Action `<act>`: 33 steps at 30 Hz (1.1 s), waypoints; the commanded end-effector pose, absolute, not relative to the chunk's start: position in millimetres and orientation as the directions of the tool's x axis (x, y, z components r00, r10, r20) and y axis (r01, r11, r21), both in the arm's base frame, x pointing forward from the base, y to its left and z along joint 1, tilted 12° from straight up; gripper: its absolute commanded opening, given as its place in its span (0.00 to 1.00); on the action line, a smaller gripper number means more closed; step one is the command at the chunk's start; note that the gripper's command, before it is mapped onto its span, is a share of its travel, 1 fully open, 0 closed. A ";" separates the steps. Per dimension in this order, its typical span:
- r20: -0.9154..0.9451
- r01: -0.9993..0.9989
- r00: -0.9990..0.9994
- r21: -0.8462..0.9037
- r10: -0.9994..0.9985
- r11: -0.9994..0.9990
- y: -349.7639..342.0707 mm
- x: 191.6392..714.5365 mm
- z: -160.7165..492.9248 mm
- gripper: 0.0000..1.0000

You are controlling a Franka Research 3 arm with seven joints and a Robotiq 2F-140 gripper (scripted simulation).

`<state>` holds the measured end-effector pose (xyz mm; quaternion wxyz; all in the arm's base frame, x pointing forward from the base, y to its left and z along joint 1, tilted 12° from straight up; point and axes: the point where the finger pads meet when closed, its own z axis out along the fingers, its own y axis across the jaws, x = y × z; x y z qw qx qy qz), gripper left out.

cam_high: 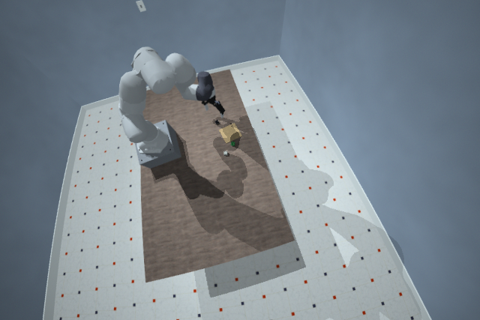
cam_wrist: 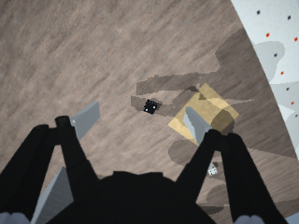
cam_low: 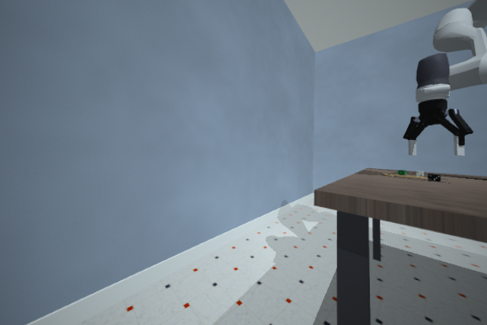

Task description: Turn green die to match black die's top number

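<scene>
Top view, arm: white arm (cam_high: 154,76) rising from a grey base (cam_high: 175,154) at centre left of the frame; it bends over the brown table (cam_high: 186,231)
Top view, gripper: gripper (cam_high: 220,109) just above centre, dark, pointing down over the table; too small here to judge the fingers
Top view, mat: tan mat (cam_high: 229,132) near the centre, just below the gripper; partly in shadow
Top view, green die: green die (cam_high: 232,143) at the lower edge of the mat; whether it is fully on the mat cannot be told; its top number is too small to read
Top view, other dice: black die (cam_high: 217,121) just up and left of the mat, off it; white die (cam_high: 226,153) below the mat on bare wood

Exterior view, gripper: gripper (cam_low: 435,152) at right of the frame, well above the table (cam_low: 393,199); fingers spread wide, white fingertips (cam_low: 412,147) apart with nothing between them
Exterior view, dice: green die (cam_low: 402,172), white die (cam_low: 420,173) and black die (cam_low: 434,176) in a row on the table top, right of centre; the mat (cam_low: 389,174) shows only as a thin tan line

Wrist view, gripper: black linkages fill the lower frame; grey pads (cam_wrist: 86,119) stand wide apart; nothing held
Wrist view, black die: black die (cam_wrist: 149,106) at centre, on bare wood, between the pads in the picture; pips blurred
Wrist view, mat: mat (cam_wrist: 215,105) right of centre, flat, partly hidden by the right pad
Wrist view, white die: white die (cam_wrist: 212,170) at lower right, beside the right linkage
Wrist view, green die: not visible
</scene>
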<state>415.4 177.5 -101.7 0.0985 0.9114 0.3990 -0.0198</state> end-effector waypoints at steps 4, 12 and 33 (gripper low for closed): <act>-0.132 0.743 0.669 0.165 0.732 -0.649 181.4 413.0 -62.3 1.00; -0.132 0.743 0.669 0.165 0.732 -0.649 184.2 412.5 -48.9 1.00; -0.049 0.335 0.942 0.204 0.332 -0.920 95.4 457.7 -34.9 1.00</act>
